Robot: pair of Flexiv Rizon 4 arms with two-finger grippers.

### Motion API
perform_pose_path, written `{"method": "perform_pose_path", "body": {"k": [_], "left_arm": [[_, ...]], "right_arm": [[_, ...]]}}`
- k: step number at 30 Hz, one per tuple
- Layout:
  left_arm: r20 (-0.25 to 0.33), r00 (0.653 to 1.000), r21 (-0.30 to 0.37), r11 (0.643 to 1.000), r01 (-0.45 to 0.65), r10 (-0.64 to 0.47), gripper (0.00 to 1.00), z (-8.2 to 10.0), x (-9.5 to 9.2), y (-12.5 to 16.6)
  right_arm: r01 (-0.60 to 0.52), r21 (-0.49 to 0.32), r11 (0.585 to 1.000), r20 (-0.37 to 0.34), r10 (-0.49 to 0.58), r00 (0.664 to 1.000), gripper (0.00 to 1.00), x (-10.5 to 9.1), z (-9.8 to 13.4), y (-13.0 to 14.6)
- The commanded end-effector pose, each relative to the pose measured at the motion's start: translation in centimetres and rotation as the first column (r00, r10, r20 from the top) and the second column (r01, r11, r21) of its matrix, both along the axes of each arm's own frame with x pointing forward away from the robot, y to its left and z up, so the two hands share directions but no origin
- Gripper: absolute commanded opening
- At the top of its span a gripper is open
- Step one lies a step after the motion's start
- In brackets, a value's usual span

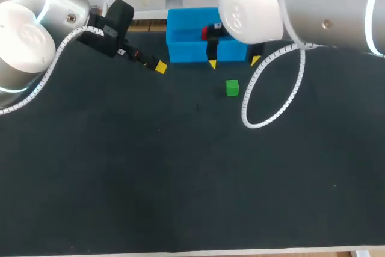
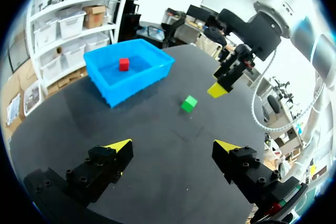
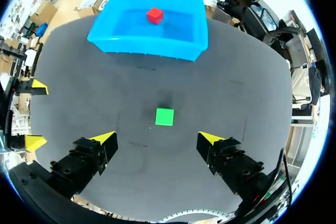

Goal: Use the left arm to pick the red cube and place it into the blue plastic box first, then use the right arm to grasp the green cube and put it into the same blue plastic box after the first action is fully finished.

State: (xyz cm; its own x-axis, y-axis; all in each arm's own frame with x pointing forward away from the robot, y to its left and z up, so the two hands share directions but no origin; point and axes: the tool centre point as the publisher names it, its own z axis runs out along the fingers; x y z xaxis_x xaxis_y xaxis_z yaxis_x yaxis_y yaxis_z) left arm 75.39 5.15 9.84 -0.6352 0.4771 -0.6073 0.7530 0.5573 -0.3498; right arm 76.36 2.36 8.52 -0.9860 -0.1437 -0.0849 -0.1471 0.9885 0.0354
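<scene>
The red cube (image 1: 212,29) lies inside the blue plastic box (image 1: 186,52) at the table's far edge, partly hidden by my right arm. The green cube (image 1: 232,87) sits on the black table in front of the box. My right gripper (image 1: 233,62) hangs open above the cube, between it and the box. In the right wrist view the green cube (image 3: 164,116) lies just ahead of the open right gripper (image 3: 157,138), with the red cube (image 3: 154,15) in the box (image 3: 147,48) beyond. My left gripper (image 1: 153,64) stands open and empty, left of the box.
The left wrist view shows the open left gripper (image 2: 173,145) over bare table, with the box (image 2: 136,82), red cube (image 2: 124,64), green cube (image 2: 189,103) and right gripper's yellow tip (image 2: 218,89) ahead. A white coiled cable (image 1: 264,103) droops from my right arm beside the cube.
</scene>
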Motion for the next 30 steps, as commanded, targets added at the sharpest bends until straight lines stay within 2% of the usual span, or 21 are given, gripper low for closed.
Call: {"method": "perform_pose_path", "body": {"k": [1, 11, 30], "left_arm": [[0.004, 1.0, -0.006, 1.0, 0.002, -0.002, 1.0, -0.1, 0.0, 0.1], [0.004, 1.0, -0.006, 1.0, 0.002, -0.002, 1.0, -0.1, 0.0, 0.1], [0.004, 1.0, -0.006, 1.0, 0.002, -0.002, 1.0, -0.1, 0.0, 0.1]], "right_arm": [[0.0, -0.016, 1.0, -0.019, 0.0, 1.0, 1.0, 0.6, -1.6, 0.6], [0.016, -0.038, 0.999, -0.054, -0.018, 0.998, 1.0, -0.2, -5.0, 0.0], [0.005, -0.027, 1.0, -0.027, -0.006, 1.0, 1.0, 0.7, -7.5, -0.9]]}}
